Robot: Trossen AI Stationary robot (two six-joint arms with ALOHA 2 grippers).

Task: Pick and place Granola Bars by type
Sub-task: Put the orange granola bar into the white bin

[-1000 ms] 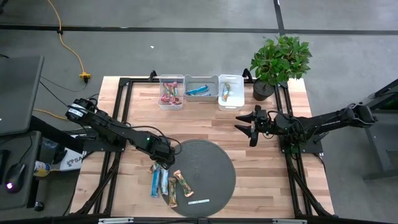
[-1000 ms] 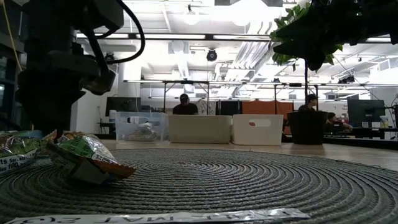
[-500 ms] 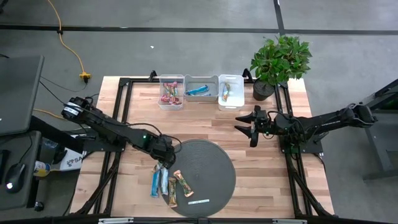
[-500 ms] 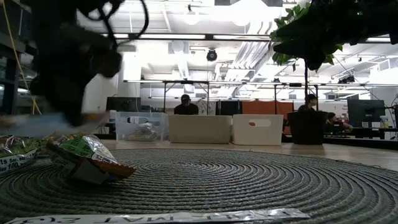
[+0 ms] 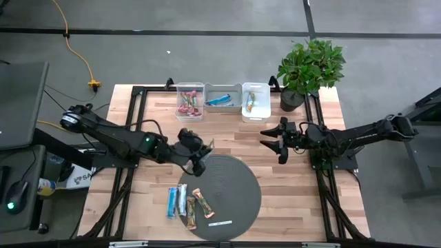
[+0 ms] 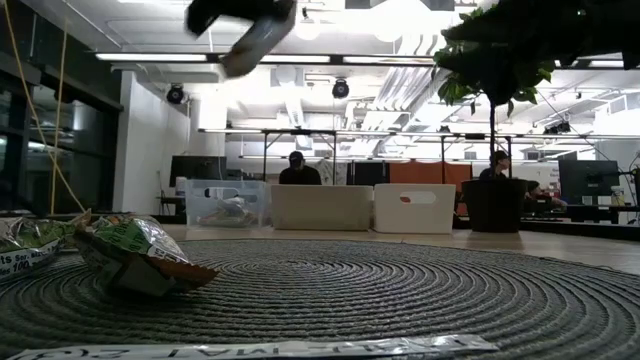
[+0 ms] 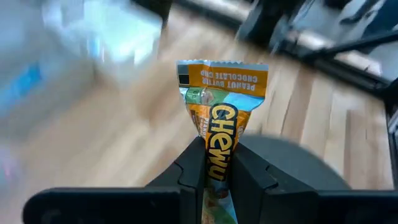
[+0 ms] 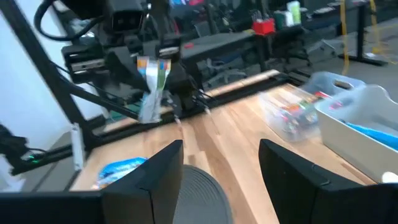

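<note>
The left hand (image 5: 204, 153) pinches an orange-wrapped granola bar (image 7: 219, 134) between its fingers (image 7: 196, 171), and it has risen off the round mat (image 5: 231, 182): a second ago it sat low at the mat's left edge among the loose bars, whereas now it hangs above the mat's upper-left rim, toward the bins, with the bar standing up from the grip. In the low view the hand has climbed nearly out of sight above the mat, where it earlier filled the left side. The right hand (image 5: 277, 140) has not moved, waiting spread open to the upper right of the mat. Four loose bars (image 5: 185, 204) lie at the mat's lower-left edge, above a thin white strip (image 5: 219, 222). The mat rests on a pale wooden desk (image 5: 289, 186); beyond it is a workshop with benches and seated people. Behind the mat stand three bins in a row: the left bin (image 5: 189, 102) holds red-pink bars, the middle bin (image 5: 222, 98) a blue one, the right bin (image 5: 254, 102) mixed-colour wrappers. A potted plant (image 5: 308, 67) stands right of them.
</note>
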